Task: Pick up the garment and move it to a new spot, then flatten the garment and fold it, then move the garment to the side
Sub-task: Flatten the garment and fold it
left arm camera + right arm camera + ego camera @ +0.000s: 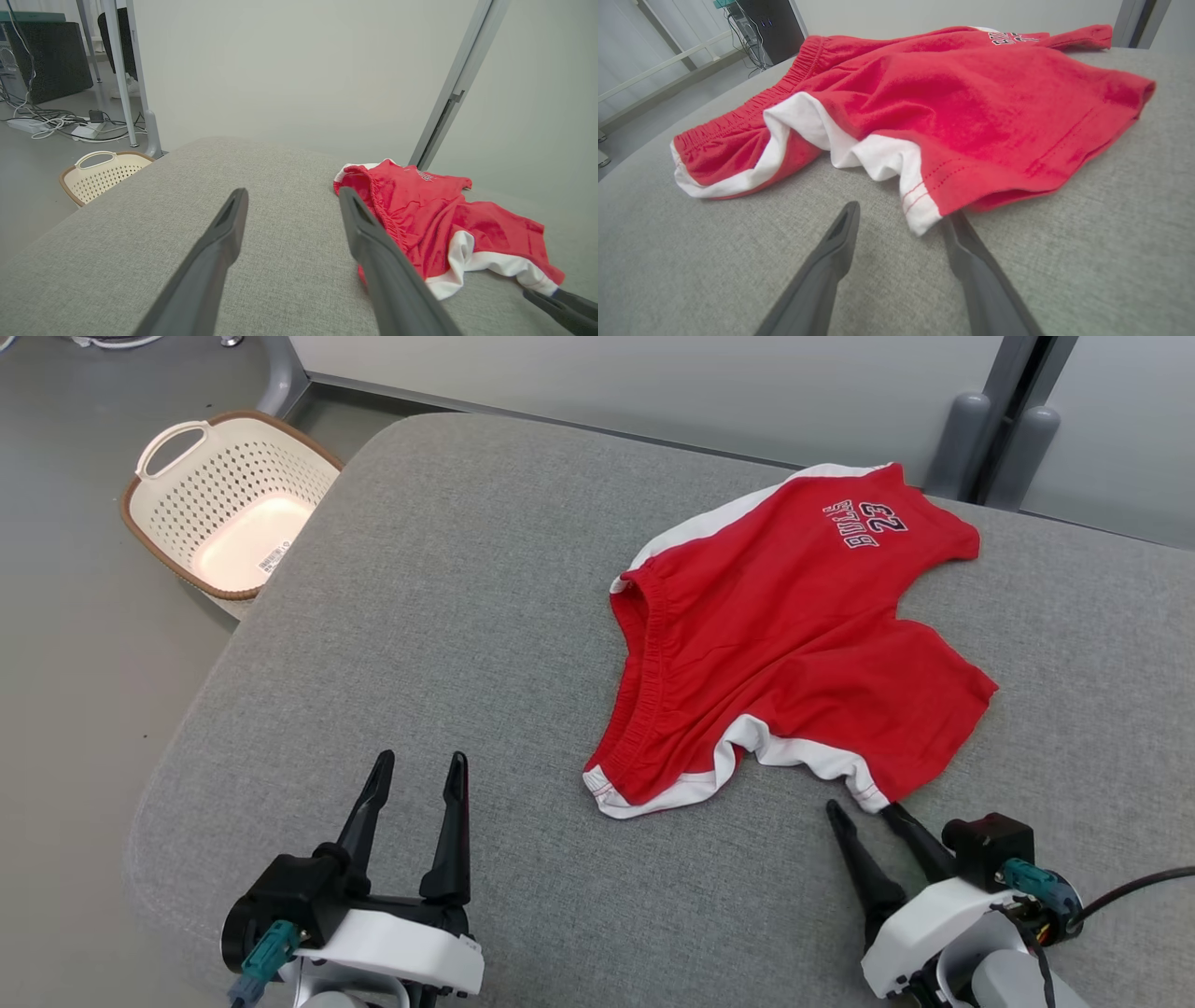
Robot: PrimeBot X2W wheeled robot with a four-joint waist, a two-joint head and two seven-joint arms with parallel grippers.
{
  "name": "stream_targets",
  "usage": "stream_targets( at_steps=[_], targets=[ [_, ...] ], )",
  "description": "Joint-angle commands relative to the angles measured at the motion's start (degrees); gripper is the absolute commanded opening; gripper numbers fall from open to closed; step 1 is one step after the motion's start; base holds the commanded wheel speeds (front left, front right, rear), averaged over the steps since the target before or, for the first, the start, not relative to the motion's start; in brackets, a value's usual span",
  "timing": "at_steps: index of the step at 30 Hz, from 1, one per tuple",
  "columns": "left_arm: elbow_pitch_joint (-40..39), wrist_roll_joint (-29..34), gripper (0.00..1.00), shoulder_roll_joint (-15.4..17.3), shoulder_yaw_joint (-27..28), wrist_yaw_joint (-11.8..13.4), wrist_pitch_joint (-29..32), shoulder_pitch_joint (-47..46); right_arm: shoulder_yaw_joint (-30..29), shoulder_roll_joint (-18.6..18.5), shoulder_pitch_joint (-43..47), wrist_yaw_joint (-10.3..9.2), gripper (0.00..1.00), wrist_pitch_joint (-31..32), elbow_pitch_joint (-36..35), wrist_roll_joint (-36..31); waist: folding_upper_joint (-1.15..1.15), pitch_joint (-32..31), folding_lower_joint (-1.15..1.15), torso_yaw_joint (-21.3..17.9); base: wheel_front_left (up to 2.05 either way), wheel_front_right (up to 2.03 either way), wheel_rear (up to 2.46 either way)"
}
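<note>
Just ahead of the right gripper (859, 807), touching its fingertips, the garment (784, 635) is seen: a pair of red shorts with white side panels, laid loosely spread on the grey padded table (420, 616). The right gripper's jaws are held apart, and nothing is clamped between them. In the right wrist view the white hem corner (920, 217) of one leg is seen lying over the gap between the two dark fingers. The tip of the finger on that view's right is covered by the red hem, while the other finger is seen bare against the table's cloth. Beyond the fingertips the fabric is rumpled. The elastic waistband (738, 121) is drawn off toward that view's left, and the printed lettering is seen at the far end.

To the right of the left gripper (420, 761), and somewhat ahead of it, the same garment (434, 224) is found, apart from its fingers. The left gripper's jaws are spread wide and nothing is held in them; only bare table is seen between them. In the left wrist view the gathered waistband end is seen just beyond the right-hand finger. Far ahead and to the left of the left gripper, past the table's edge, a cream perforated basket (224, 504) with a brown rim is set on the floor.
</note>
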Motion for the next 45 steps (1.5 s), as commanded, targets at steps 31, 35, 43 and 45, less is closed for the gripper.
stream_targets(
  at_steps=[31,35,43,45],
  targets=[
    [15.46,9.79,1.00,0.22,-4.85,-7.27,-0.10,-4.18,-3.98,-7.86,2.17,-0.03,0.00,-1.43,1.49,1.35,0.00,-2.64,0.00,-9.80,0.00,0.00,0.00],
    [17.95,10.62,1.00,0.24,-5.60,-7.60,-0.10,-5.53,-3.55,-7.52,2.09,-0.03,0.00,-1.12,1.09,1.36,0.00,-2.55,0.00,-10.78,0.00,0.00,0.00],
    [25.17,11.20,1.00,0.22,-6.10,-7.69,-0.10,-9.81,-2.51,-7.56,0.79,-0.03,0.00,-0.02,-0.21,1.46,0.00,-1.33,0.00,-12.63,0.00,0.00,0.00],
    [26.03,10.91,1.00,0.23,-6.07,-7.72,-0.10,-10.93,-2.38,-7.87,0.49,-0.03,0.00,0.22,-0.71,1.70,0.00,-0.76,0.00,-12.84,0.00,0.00,0.00]
  ],
)
